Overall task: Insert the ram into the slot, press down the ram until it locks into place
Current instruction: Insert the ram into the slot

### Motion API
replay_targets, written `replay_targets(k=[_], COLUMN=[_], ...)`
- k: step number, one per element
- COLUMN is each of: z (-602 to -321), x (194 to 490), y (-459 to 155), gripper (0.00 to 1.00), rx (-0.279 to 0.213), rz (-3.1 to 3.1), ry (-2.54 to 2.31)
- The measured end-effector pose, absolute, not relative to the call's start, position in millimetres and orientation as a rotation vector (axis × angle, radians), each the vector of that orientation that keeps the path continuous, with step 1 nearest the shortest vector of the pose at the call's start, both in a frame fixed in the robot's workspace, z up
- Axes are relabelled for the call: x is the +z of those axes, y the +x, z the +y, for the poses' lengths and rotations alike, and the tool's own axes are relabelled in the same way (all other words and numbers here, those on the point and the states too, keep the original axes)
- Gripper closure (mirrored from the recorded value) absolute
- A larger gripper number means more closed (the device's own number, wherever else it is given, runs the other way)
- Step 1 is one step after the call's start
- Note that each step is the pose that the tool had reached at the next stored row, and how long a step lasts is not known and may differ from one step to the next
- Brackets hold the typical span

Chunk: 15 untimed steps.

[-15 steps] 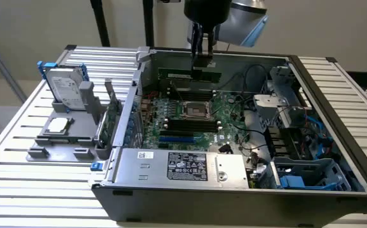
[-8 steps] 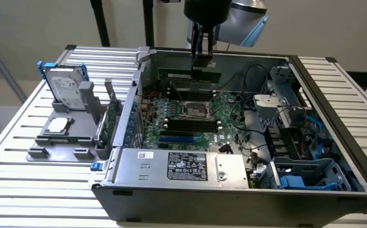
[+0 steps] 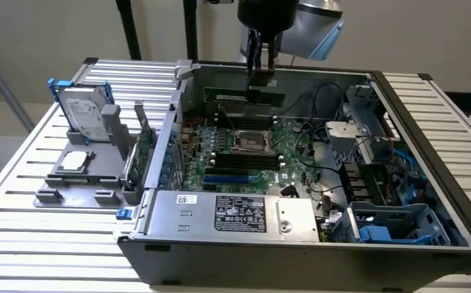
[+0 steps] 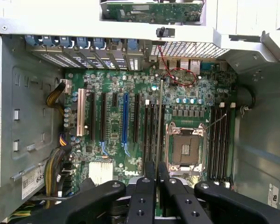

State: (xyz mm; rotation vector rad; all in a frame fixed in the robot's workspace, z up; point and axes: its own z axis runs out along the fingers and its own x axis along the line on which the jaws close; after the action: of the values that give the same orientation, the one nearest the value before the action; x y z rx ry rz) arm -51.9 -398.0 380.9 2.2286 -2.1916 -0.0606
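At the near edge of the open computer case [image 3: 301, 256], which lies on the slatted counter [image 3: 24, 244], the power supply [image 3: 235, 213] sits at 6 o'clock from the CPU socket [image 3: 250, 141] in the exterior view; between the two runs a bank of black memory sockets [image 3: 237, 162]. At 12 o'clock from the CPU socket lies the slot [image 3: 233, 113], one of several parallel black ones; above that bank hangs the ram [image 3: 227, 94], a long green strip level with the board and parallel to the slots; whether its lower edge touches the slot I cannot tell. The gripper [image 3: 262, 82] comes down from 12 o'clock, its fingers clamped on the ram's upper edge. At 10 o'clock, outside the case, a hard drive [image 3: 85, 113] stands on the counter.
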Motion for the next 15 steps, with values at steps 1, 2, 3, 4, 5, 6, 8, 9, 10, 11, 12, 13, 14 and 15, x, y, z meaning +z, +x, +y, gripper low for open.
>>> replay_targets(k=[1,2,3,4,5,6,8,9,10,11,12,13,14,15], z=[-397.7,-397.4,-397.3,-397.3,-397.2,-397.2,-397.2,-397.2,-397.2,-397.2,-397.2,-397.0,-396.7,-395.8], x=[380.4,379.2,377.4,375.6,373.9,372.0,368.3,366.6,364.7,362.9,361.1,359.3,357.5,355.8], y=[-50.7,-48.2,-46.2,-44.3,-42.6,-41.7,-41.5,-41.4,-41.2,-41.0,-40.8,-40.8,-40.7,-40.6], gripper=[0.87,0.87,0.87,0.87,0.87,0.87,0.87,0.87,0.87,0.87,0.87,0.87,0.87,0.87], rx=[-0.061,-0.061,-0.062,-0.062,-0.062,-0.062,-0.062,-0.061,-0.061,-0.061,-0.062,-0.061,-0.061,-0.061], rz=[-2.191,-2.191,-2.191,-2.19,-2.19,-2.189,-2.189,-2.189,-2.189,-2.189,-2.189,-2.189,-2.188,-2.188], ry=[2.228,2.228,2.228,2.228,2.228,2.229,2.228,2.228,2.229,2.229,2.229,2.229,2.229,2.23])
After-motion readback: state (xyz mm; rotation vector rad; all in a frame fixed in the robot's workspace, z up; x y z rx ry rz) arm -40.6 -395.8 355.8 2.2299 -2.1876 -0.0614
